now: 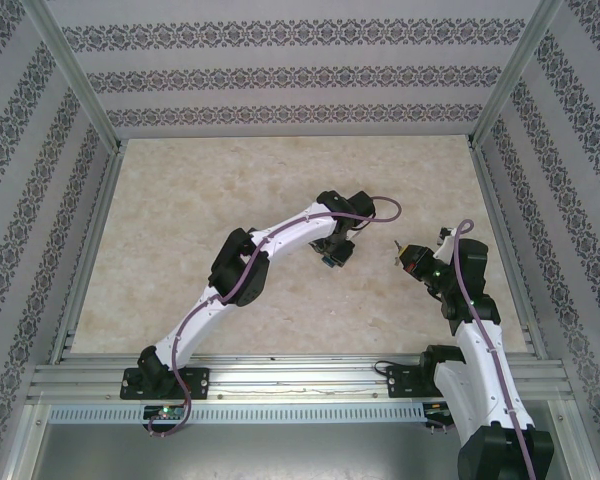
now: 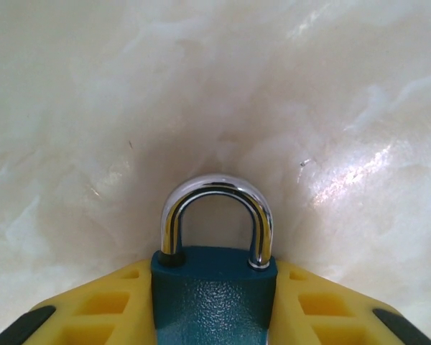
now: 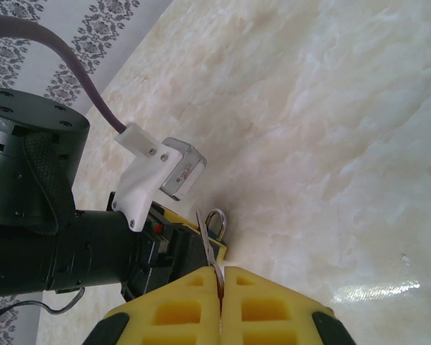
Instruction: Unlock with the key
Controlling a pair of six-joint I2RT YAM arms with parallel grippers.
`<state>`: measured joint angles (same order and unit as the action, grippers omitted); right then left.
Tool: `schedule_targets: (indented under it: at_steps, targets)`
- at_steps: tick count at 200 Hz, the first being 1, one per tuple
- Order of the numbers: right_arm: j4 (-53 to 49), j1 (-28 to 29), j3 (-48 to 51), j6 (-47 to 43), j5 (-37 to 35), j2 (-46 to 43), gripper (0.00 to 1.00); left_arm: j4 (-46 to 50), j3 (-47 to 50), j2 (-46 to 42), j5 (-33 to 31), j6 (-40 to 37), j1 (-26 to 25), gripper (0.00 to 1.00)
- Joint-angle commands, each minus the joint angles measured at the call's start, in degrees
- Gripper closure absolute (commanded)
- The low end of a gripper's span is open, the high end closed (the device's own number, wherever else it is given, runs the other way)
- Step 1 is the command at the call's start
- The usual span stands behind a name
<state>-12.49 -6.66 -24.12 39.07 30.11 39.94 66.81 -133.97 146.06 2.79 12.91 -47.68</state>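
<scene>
Gripping padlock (image 2: 214, 298) and key (image 3: 207, 241), one per arm.
Left gripper (image 2: 215, 277) clamped on the blue padlock body, lower centre of its wrist frame; right gripper (image 3: 221, 277) pinched together on the key, lower centre.

**Bare table beyond the padlock, arm crowding its left**

The yellow fingers (image 2: 108, 309) of the left gripper (image 1: 334, 250) are pressing against both flanks of the padlock (image 2: 214, 295), closing off its sides. Beyond the padlock's shackle (image 2: 215, 188) the marble table (image 2: 330, 86) is lying bare, leaving free passage. To the padlock's right a strip of open tabletop is separating it from the right gripper (image 3: 221, 274), which is pinching the key (image 3: 207, 241). The left arm (image 1: 270, 248) and its wrist camera (image 3: 178, 167) are crowding the padlock's top and left. Patterned walls (image 1: 40, 200) are fencing the table, well away from the padlock.
</scene>
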Motion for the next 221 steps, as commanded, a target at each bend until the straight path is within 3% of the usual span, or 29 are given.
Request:
schedule_targets:
  at_steps: [1, 72, 112, 167, 221]
  targets:
    - [1.8, -0.7, 0.1, 0.6, 1.5, 0.1, 1.0, 1.9, -1.0, 1.8, -0.3, 0.4, -0.8, 0.71]
    - [2.0, 0.0, 0.0, -0.6, 4.7, -0.5, 1.0, 2.9, 1.9, -4.9, -2.7, 5.4, 1.6, 0.71]
    - [5.4, 5.2, -0.1, -1.4, 5.5, -0.1, 1.0, -3.8, 11.7, -14.9, -2.8, 12.6, 4.0, 0.71]
    - [13.8, 14.2, 0.3, 0.0, 3.5, 2.3, 1.0, -22.5, 35.9, -33.3, 1.8, 27.9, 10.2, 0.72]
    - [22.4, 25.5, 0.2, 0.9, -4.1, 8.0, 1.0, -44.6, 57.4, -45.2, 13.9, 50.9, 17.5, 0.72]
